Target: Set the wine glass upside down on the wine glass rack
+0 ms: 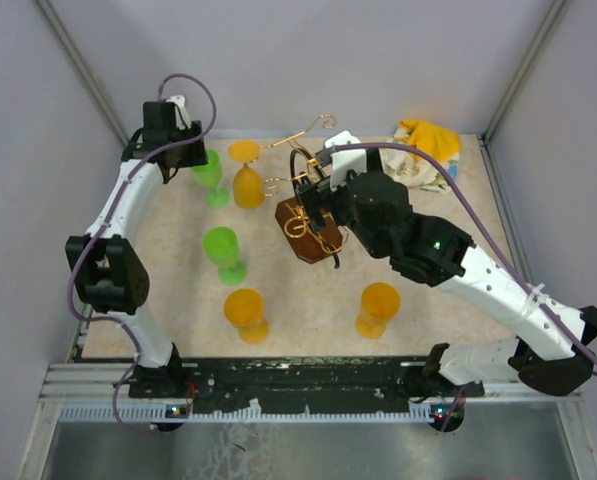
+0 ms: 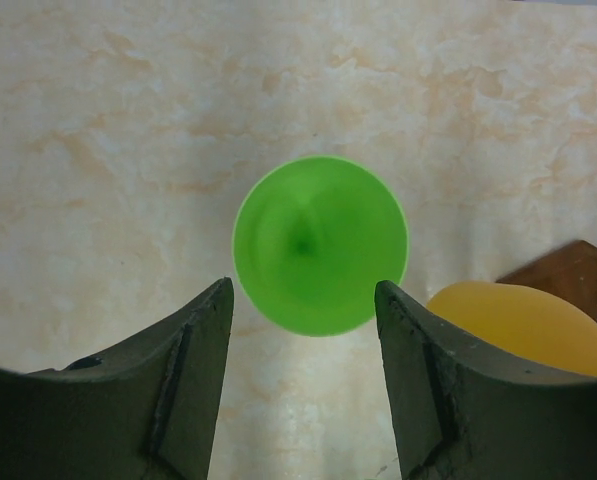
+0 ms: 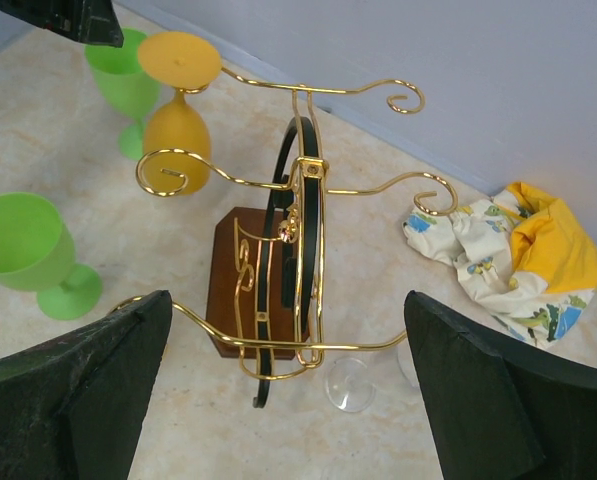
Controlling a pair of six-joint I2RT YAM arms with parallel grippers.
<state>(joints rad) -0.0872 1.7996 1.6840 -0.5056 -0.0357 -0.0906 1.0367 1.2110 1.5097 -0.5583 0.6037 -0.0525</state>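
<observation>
Wine glass [image 2: 318, 245] centred beneath parted left pincer [image 2: 303, 295].

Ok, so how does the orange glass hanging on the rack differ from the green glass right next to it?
The orange glass hangs upside down, foot up, on the wine glass rack; the green glass stands upright beside it. The open left gripper is above the green glass, not the orange glass. Both are frosted goblets of similar shape.

Gold wire rack [image 3: 310, 172] (brown base) upright, orange glass [image 3: 176, 125] hanging inverted
</observation>
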